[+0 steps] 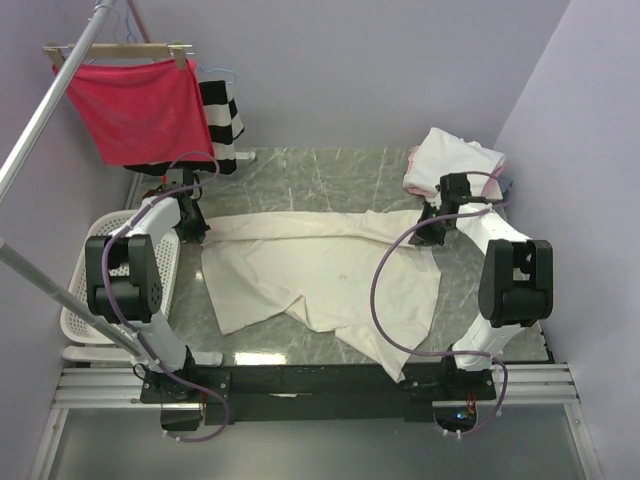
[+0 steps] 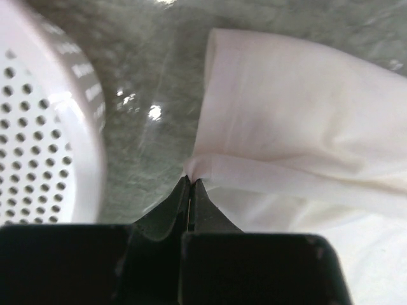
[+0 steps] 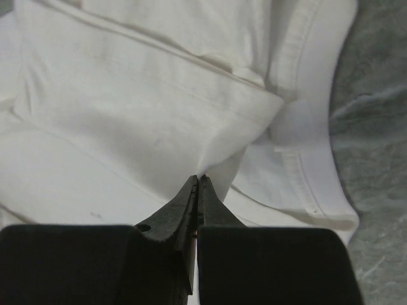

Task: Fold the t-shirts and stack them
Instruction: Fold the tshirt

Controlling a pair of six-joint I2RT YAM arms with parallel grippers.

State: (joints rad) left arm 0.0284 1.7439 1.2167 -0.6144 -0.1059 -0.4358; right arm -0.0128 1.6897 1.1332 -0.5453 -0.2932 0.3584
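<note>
A cream t-shirt (image 1: pixel 320 275) lies spread and rumpled across the marble table, stretched along its far edge between my two grippers. My left gripper (image 1: pixel 197 222) is shut on the shirt's left corner (image 2: pixel 197 166) next to the basket. My right gripper (image 1: pixel 432 222) is shut on a fold of the same shirt (image 3: pixel 210 162), near its collar (image 3: pixel 305 184). A pile of folded cream and pale pink t-shirts (image 1: pixel 452 160) sits at the far right corner, with a bit of blue at its right edge.
A white perforated laundry basket (image 1: pixel 85 320) stands on the table's left side and shows in the left wrist view (image 2: pixel 44 127). A red cloth (image 1: pixel 140 105) and a striped garment (image 1: pixel 225 125) hang at the back left. A metal rail (image 1: pixel 50 110) slants across the left.
</note>
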